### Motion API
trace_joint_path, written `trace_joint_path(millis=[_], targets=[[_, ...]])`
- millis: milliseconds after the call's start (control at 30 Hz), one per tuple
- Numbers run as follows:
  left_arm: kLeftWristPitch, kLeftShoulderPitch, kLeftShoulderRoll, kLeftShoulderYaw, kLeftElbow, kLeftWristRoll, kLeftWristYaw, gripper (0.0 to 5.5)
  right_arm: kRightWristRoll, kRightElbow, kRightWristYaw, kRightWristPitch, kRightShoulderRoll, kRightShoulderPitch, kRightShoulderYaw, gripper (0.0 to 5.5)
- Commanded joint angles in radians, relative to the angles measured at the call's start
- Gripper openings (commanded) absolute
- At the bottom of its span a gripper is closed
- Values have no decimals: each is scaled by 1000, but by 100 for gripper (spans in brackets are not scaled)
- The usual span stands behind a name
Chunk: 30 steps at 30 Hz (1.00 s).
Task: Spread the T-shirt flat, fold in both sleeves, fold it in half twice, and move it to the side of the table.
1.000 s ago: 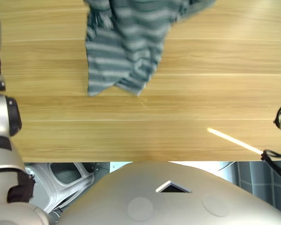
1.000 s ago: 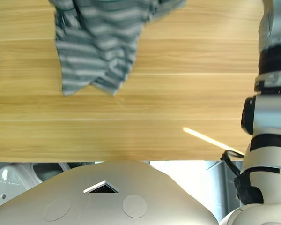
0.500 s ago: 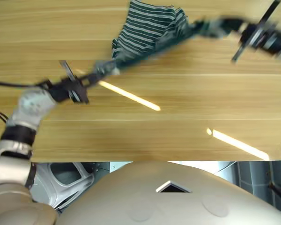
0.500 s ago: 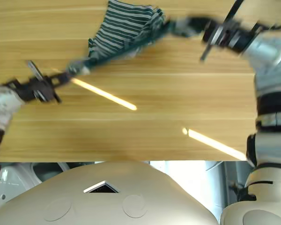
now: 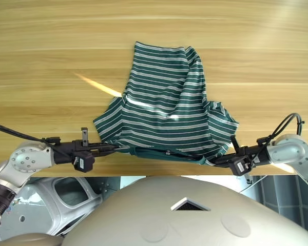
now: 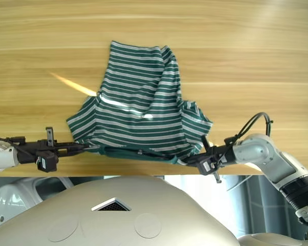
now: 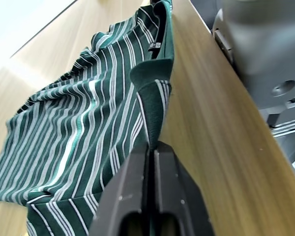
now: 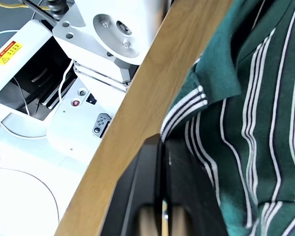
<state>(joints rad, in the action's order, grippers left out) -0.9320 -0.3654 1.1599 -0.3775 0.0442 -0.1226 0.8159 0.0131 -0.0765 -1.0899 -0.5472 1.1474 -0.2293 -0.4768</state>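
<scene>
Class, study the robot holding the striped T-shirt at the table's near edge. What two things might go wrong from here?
1. The left gripper and right gripper each pinch only a thin edge of the T-shirt, so a pull may slip the cloth free.
2. The shirt's near side lies right along the near edge of the table, so it might slide off on release.

T-shirt [image 5: 167,113] on table [image 5: 41,51], between left claw [image 5: 115,147], right claw [image 5: 211,162]
</scene>
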Motion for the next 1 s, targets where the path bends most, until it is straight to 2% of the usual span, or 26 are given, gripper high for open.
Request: trace_joint_path(millis=[33,100,233,433,500,600,667,733,833,1000], targets=[[16,-36,32,-1,-37,-3,56,69,-40,2,-2,36,-18,-10,15,0],[14,-52,41,5,-58,-19,76,93,-11,-18,-12,39,-17,-23,21,0],[15,-69,46,40,-66,-63,93,172,97,-55,-17,23,5,-53,88,92],[-60,-113,85,197,-59,-265,109,263,342,-23,-72,-69,50,-124,295,197],[-55,-71,60,244,-47,-370,131,293,439,23,-116,-89,41,-109,383,241],[-1,47,-28,256,-22,-397,144,293,548,70,-148,-53,-11,-3,464,261],[34,125,-94,241,8,-358,149,260,509,123,-114,-19,-67,119,467,264],[60,217,-168,221,77,-248,142,215,421,210,-49,32,-154,285,441,222],[60,337,-255,171,223,23,112,157,123,435,181,73,-321,582,369,160],[49,392,-288,113,289,177,125,86,-200,742,471,92,-495,873,266,82]])
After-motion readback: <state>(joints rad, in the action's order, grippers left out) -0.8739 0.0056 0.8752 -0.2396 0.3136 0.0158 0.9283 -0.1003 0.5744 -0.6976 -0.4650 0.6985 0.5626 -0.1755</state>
